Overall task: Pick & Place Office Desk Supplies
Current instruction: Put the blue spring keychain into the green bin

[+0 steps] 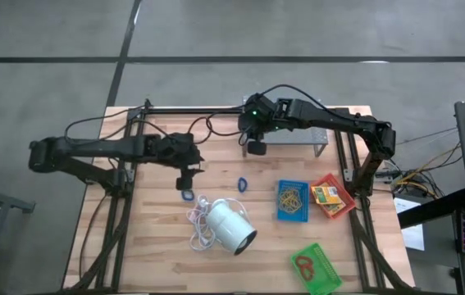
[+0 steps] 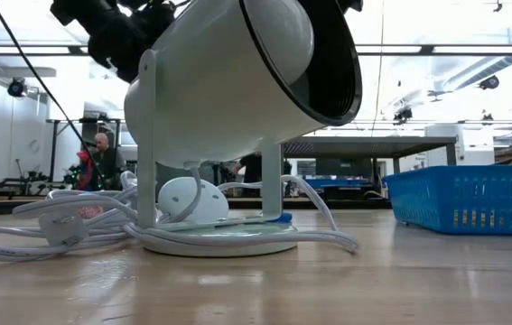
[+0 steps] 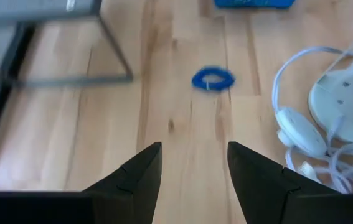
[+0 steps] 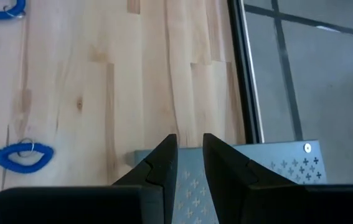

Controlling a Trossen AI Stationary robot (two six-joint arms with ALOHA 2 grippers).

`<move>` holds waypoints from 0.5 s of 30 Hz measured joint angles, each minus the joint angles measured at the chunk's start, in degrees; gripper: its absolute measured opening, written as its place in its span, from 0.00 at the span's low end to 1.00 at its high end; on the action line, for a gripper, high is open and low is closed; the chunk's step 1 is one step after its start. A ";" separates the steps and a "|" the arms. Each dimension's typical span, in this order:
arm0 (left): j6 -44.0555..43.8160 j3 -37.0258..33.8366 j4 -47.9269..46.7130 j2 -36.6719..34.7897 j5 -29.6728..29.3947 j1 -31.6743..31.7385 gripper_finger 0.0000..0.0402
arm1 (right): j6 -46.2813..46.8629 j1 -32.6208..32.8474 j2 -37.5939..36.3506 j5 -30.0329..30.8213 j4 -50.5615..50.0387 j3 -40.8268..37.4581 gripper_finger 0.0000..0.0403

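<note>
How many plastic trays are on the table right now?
3, all on the table's right half: the blue tray, the red tray just right of it, and the green tray apart from both, near the table edge. None seems hidden.

On the worktop (image 1: 154, 254), one loop (image 1: 187, 195) lies just below the left hand (image 1: 184, 182); another loop (image 1: 243, 183) lies right of it, the trays (image 1: 293, 201) farther right.

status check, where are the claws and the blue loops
Left claw open, empty, facing blue loop. Right claw nearly shut, empty, over grey stand. White lamp beside loops.
</note>
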 joint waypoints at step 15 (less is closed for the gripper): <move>-18.13 -0.26 -19.99 -4.10 2.91 2.98 0.46 | 0.20 -0.08 -0.02 -0.08 1.43 0.00 0.18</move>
